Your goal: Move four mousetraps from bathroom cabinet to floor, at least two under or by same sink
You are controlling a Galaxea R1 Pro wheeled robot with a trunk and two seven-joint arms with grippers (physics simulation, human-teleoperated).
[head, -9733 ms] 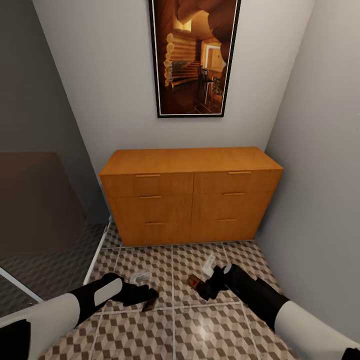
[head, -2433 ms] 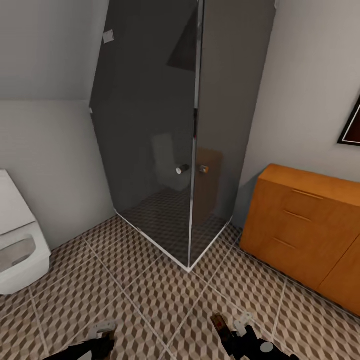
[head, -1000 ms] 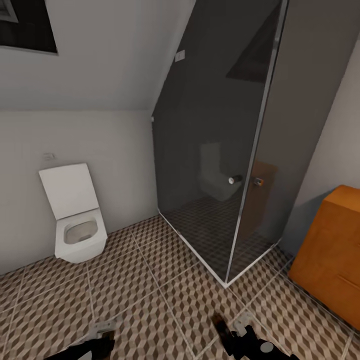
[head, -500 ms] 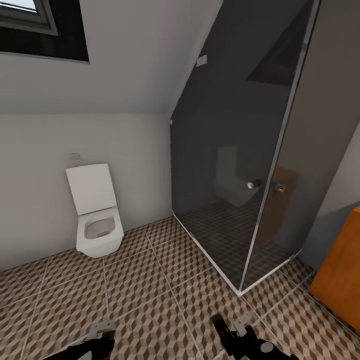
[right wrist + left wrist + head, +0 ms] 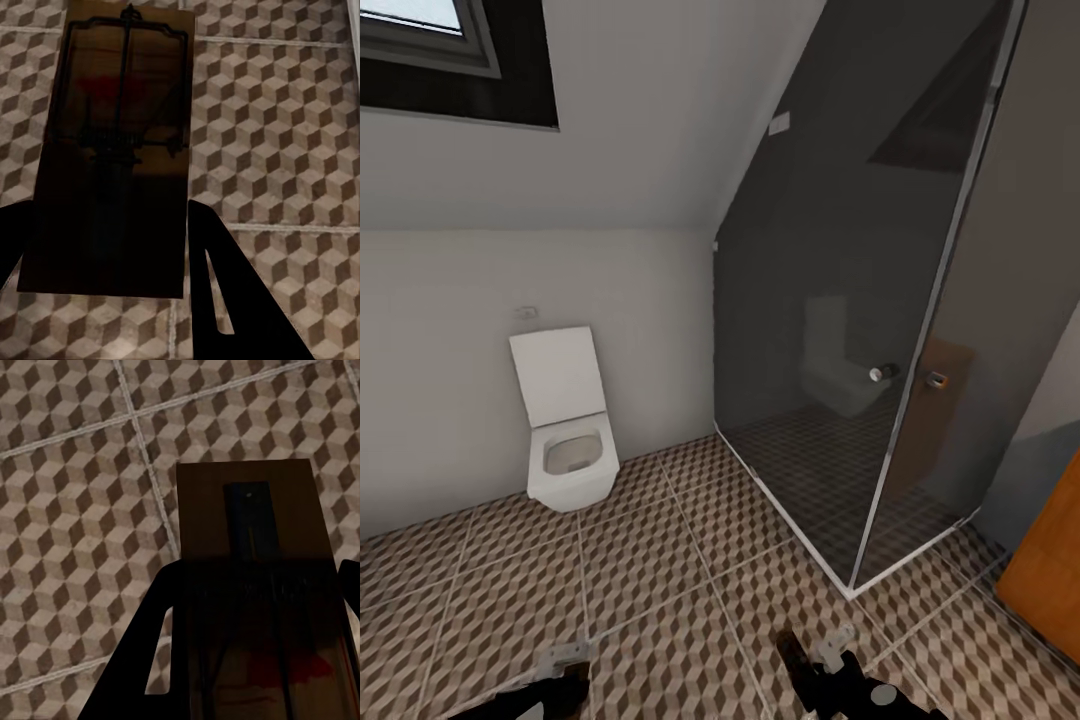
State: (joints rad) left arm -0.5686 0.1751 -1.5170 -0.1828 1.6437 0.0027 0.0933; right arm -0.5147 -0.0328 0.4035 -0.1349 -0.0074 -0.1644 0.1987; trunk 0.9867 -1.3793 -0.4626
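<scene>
Two mousetraps are in hand, each a flat dark-brown board with thin metal wire. My left gripper [image 5: 251,652] is shut on one mousetrap [image 5: 251,525], held above the cube-patterned bathroom floor [image 5: 75,510]. My right gripper [image 5: 105,255] is shut on the other mousetrap [image 5: 120,142], which also sticks out at the bottom of the head view [image 5: 793,650]. Both grippers sit low at the head view's bottom edge, left gripper [image 5: 565,668] and right gripper [image 5: 822,660]. A corner of the orange-brown cabinet [image 5: 1050,575] shows at the far right. The sink is out of view.
A white wall-hung toilet [image 5: 568,445] with its lid up stands against the far wall at the left. A dark glass shower enclosure [image 5: 860,330] with a chrome knob fills the right middle. Tiled floor [image 5: 660,560] stretches between them. A window [image 5: 420,40] sits at the upper left.
The camera has kept turning left: the cabinet has slid to the right edge, and the toilet and window have come further into the picture. Both grippers still hold their mousetraps.
</scene>
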